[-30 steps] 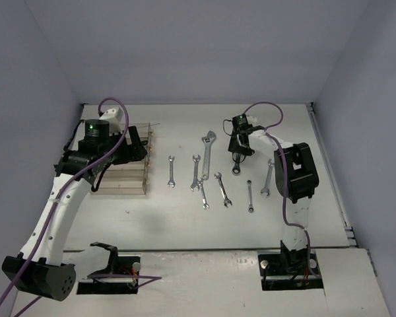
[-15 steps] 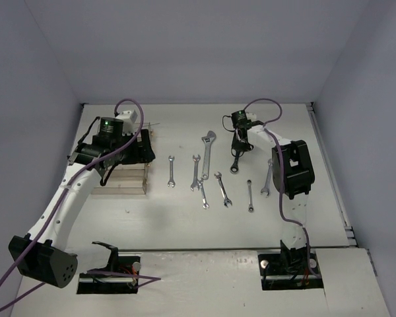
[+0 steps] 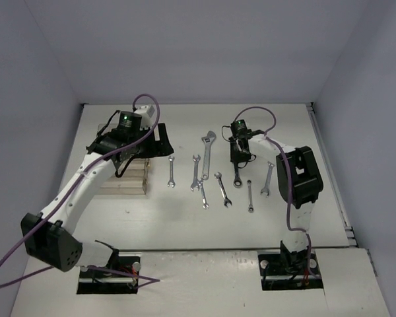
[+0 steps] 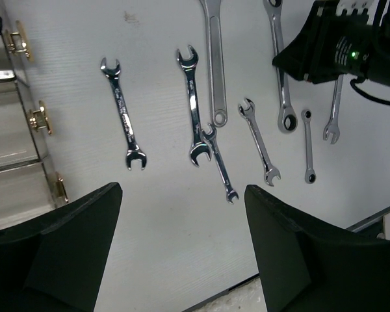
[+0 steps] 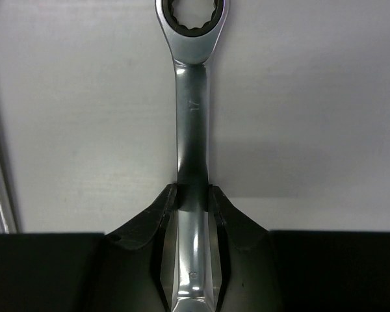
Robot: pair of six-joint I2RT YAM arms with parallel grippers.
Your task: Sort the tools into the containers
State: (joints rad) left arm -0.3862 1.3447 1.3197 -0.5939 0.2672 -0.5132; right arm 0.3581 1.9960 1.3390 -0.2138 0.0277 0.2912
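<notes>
Now the right tool (image 5: 194,195) is pinched shut on the shank of the ring-ended wrench (image 5: 194,97). A second ago its jaws stood apart above that wrench, so the grasp is freshly made. Just ahead of the fingertips the shank runs straight out to the ring end, over bare bench (image 5: 312,97). Whether the wrench has left the surface I cannot tell. By my reading it is ready to be lifted and carried to the containers (image 3: 122,178), which stand well off to this tool's left, with the other arm between.

The left tool (image 4: 182,192) has swung off the containers and hangs over the loose row of wrenches, jaws spread wide with nothing between them. Ahead of it lie the double open-ended wrench (image 4: 123,114) and the combination wrench (image 4: 194,107). Farther ahead lies the long adjustable wrench (image 4: 213,65). The containers are at its left side.

Only the right wrist view proves the grip, showing both pads against the steel. From above, that tool is just a dark head over the wrench. The overhead view alone gives the whole spread, from containers to the far wrenches.
</notes>
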